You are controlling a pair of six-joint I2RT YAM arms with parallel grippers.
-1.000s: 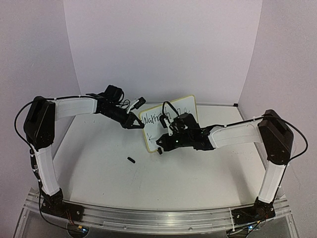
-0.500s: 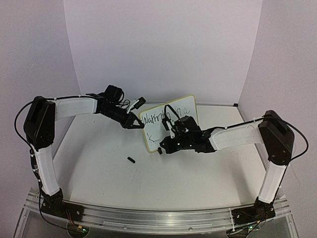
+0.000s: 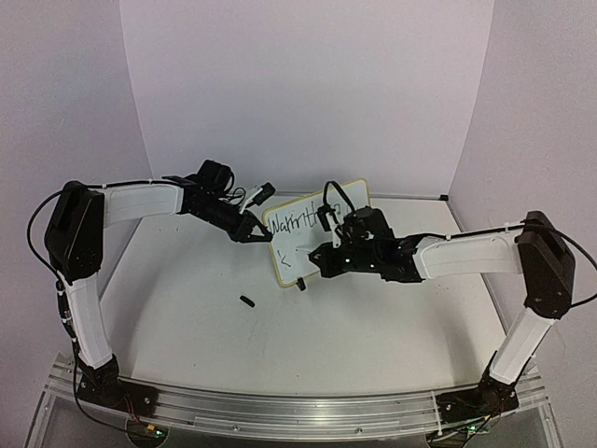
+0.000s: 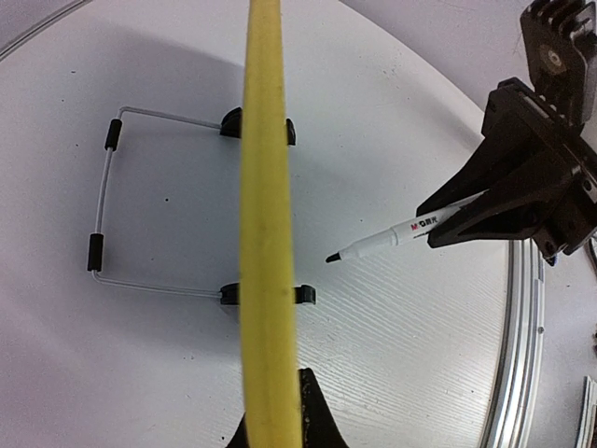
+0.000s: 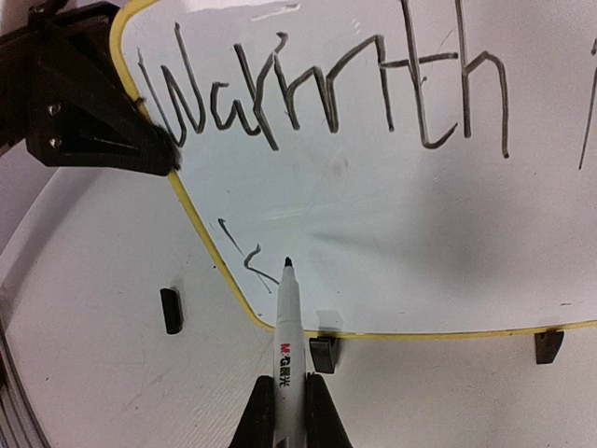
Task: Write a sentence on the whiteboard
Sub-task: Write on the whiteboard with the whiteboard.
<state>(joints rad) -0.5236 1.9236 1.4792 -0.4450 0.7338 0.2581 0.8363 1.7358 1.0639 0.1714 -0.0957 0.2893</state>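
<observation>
Writing the 2nd line is the step in hand: the sentence point(image 5: 326, 93) on the whiteboard point(image 5: 373, 205) reads "Warmth" across the top row, with more letters running off to the right, and only 1 small mark point(image 5: 238, 254), something like a "k", begins the row beneath. The board stands tilted on its wire stand point(image 4: 103, 205) and 2 black clip feet point(image 5: 320, 353), toward the back middle of the table point(image 3: 187, 327). Your left gripper point(image 3: 250, 231) is closed on the board's left yellow rim, bracing it. Your right gripper point(image 5: 291, 397) is clamped on the marker point(image 5: 287, 313), whose tip points at the board just right of that small mark. The left wrist view shows a gap between tip and board face, so you are not inking at this moment. The marker's cap point(image 3: 247, 301) lies on the table in front of the board, apart from it. Next, as I judge it, you need to bring the tip forward until it just touches beside the "k", then draw the following letter with light pressure. Push too hard and the board may tip back or slide despite the brace. Leave room along the lower row for the remaining words.
</observation>
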